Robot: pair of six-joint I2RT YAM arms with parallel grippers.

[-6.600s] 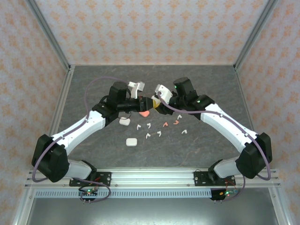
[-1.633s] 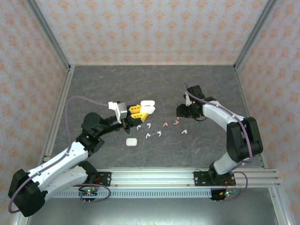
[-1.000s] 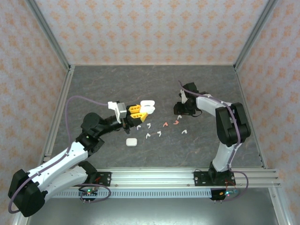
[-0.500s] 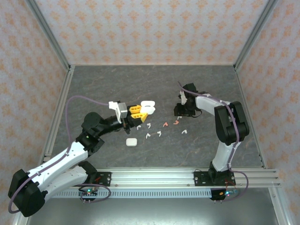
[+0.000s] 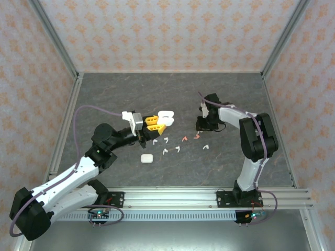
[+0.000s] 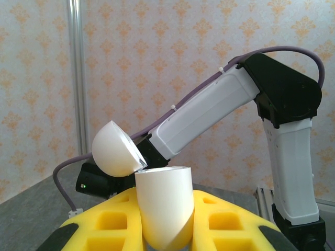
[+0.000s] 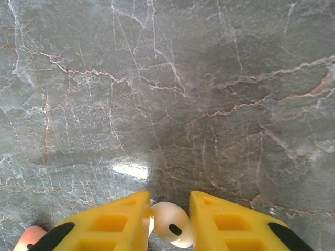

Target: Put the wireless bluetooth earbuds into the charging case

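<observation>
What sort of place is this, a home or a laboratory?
Probably a laboratory robot cell: a left arm and a right arm bolted to a metal rail, a stone-look table, and patterned panels in an aluminium frame enclosing it.

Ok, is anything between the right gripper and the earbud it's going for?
Nothing visible. The earbud sits on the table directly between the yellow fingers of the right gripper, which seem to touch it on both sides. A coral earbud lies off to one side.

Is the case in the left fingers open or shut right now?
Open: the lid is swung back off the case.
</observation>
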